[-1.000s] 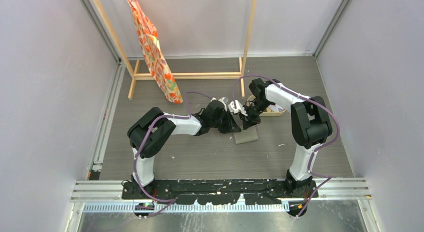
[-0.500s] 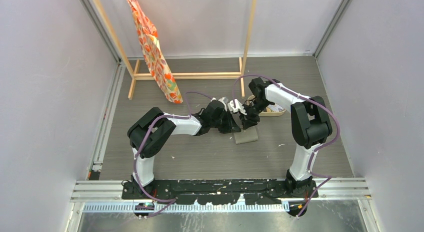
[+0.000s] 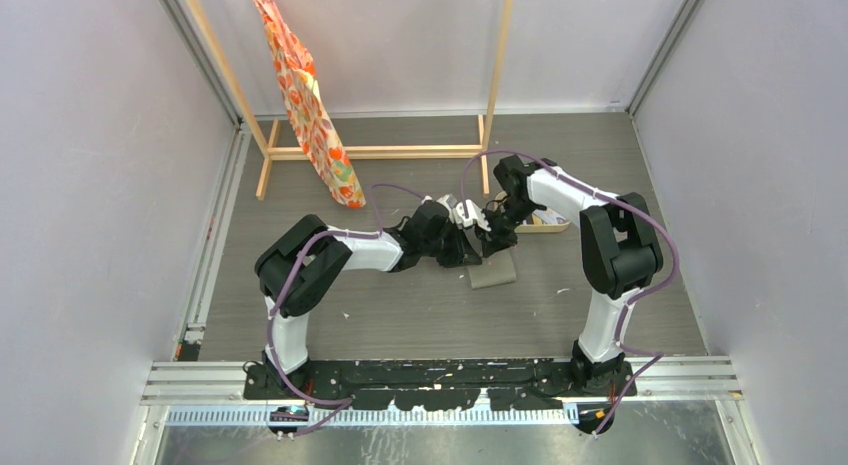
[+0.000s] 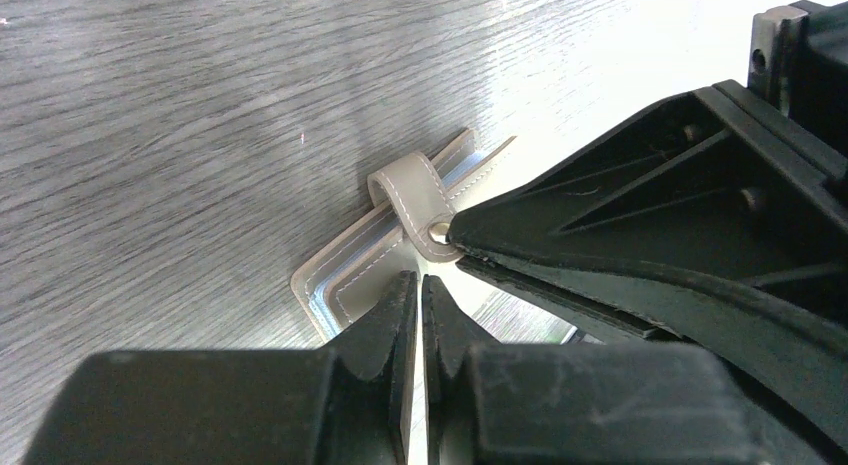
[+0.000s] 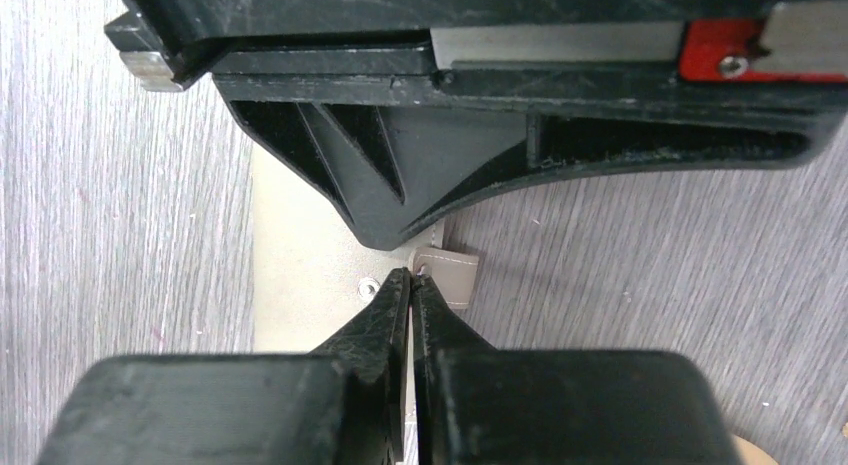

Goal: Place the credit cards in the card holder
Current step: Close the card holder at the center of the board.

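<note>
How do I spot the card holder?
Start near the middle of the grey table. The card holder lies flat there, beside the oval beige tray, nearer the robot. Unlike the tray, it is a small grey square with a strap and tiny stud.

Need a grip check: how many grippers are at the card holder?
2. Left gripper, shut, at an edge of the card holder; right gripper, shut, beside its strap.

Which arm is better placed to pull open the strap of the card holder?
The right. The right pincer, shut, has its tips at the strap. The left pincer, also shut, sits at the card holder's edge, apart from the strap, so it seems better suited to steadying.
</note>
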